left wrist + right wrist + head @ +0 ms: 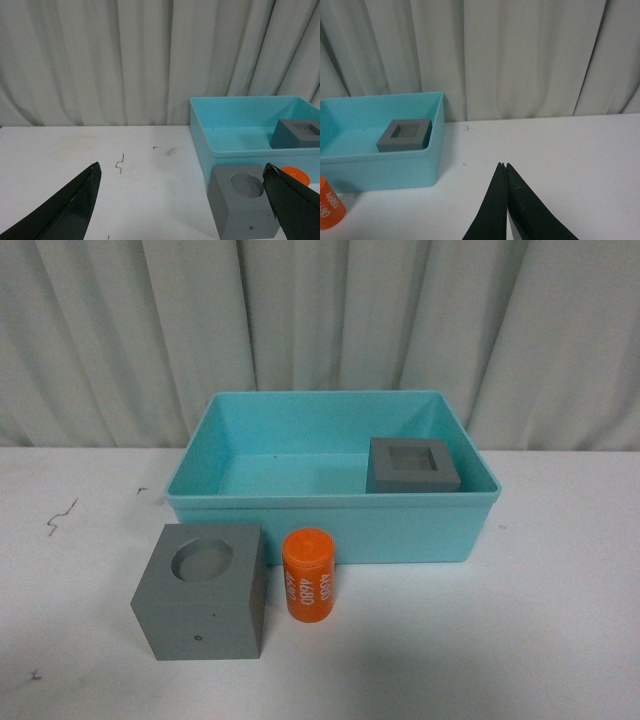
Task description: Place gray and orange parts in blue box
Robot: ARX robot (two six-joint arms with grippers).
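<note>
The blue box (210, 502) stands on the white table at the back centre. One gray cube with a square recess (412, 466) lies inside it, against the right wall. In front of the box sit a gray cube with a round recess (202, 592) and, to its right, the upright orange cylinder (309, 575) with white digits. Neither arm shows in the front view. My left gripper (182, 172) is open above the bare table, the round-recess cube (242, 207) partly behind one fingertip. My right gripper (503, 165) is shut and empty, to the right of the box (380, 170).
A pale curtain (320, 320) hangs close behind the table. Small dark marks (60, 515) dot the tabletop at the left. White table surface (540, 640) extends to the right of the box and in front of the parts.
</note>
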